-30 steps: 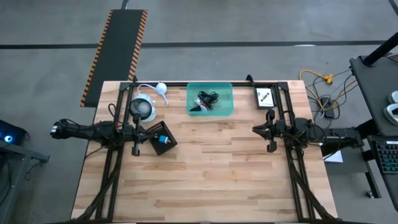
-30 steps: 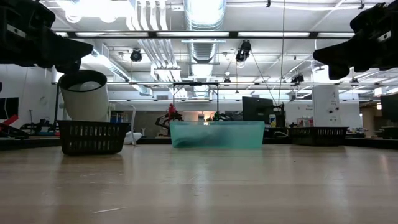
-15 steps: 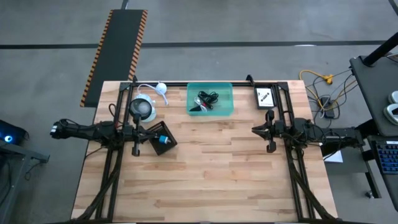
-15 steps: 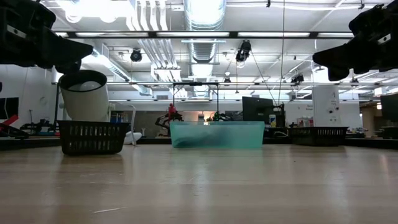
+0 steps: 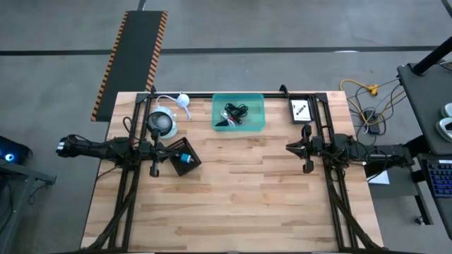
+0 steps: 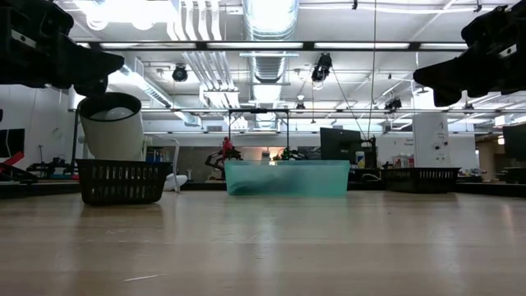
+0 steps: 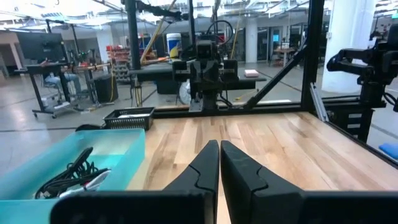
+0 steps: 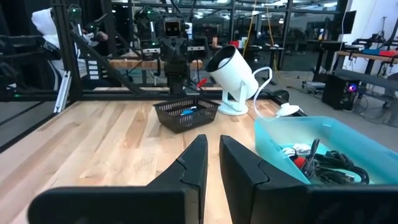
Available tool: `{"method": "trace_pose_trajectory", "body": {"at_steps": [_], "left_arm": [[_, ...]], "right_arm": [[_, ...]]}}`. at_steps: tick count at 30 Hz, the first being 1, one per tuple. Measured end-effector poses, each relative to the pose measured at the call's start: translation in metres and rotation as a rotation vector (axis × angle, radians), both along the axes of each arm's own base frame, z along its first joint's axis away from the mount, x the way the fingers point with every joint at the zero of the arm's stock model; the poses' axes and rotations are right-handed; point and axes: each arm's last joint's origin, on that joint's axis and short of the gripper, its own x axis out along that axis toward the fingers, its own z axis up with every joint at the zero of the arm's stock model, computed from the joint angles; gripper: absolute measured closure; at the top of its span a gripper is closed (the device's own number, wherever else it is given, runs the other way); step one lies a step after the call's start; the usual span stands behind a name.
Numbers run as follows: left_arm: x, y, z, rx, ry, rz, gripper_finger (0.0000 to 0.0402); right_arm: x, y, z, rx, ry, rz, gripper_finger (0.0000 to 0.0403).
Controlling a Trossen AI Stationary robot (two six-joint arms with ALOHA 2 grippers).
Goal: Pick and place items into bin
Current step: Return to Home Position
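Observation:
The teal bin [image 5: 239, 113] stands at the table's far edge, in the middle. Coiled black cables [image 5: 235, 111] and small bits lie inside it, also visible in the left wrist view [image 7: 67, 175] and the right wrist view [image 8: 329, 164]. A white printed packet [image 5: 301, 110] lies in the flat black tray [image 5: 302, 119] to the bin's right. My left gripper [image 5: 172, 148] hovers over the table's left part, shut and empty. My right gripper [image 5: 288, 147] hovers over the right part, its fingers a narrow gap apart, holding nothing. The two point at each other.
A black square box [image 5: 185, 159] with a blue thing in it sits just beside my left gripper. A white round device [image 5: 161, 123] with a cord stands beyond it. The arms' black frame rails run along both sides and the far edge. Bare wood [image 5: 233, 190] lies between the arms.

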Motion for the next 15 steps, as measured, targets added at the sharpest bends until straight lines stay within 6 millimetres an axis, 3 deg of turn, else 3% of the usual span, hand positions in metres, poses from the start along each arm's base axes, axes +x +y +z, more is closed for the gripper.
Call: {"method": "trace_pose_trajectory", "body": {"at_steps": [15], "left_arm": [[-0.0001, 0.0000, 0.0012, -0.001, -0.008, -0.001, 0.0402]], "right_arm": [[0.0000, 0.0000, 0.0002, 0.001, -0.001, -0.001, 0.0371]]}}
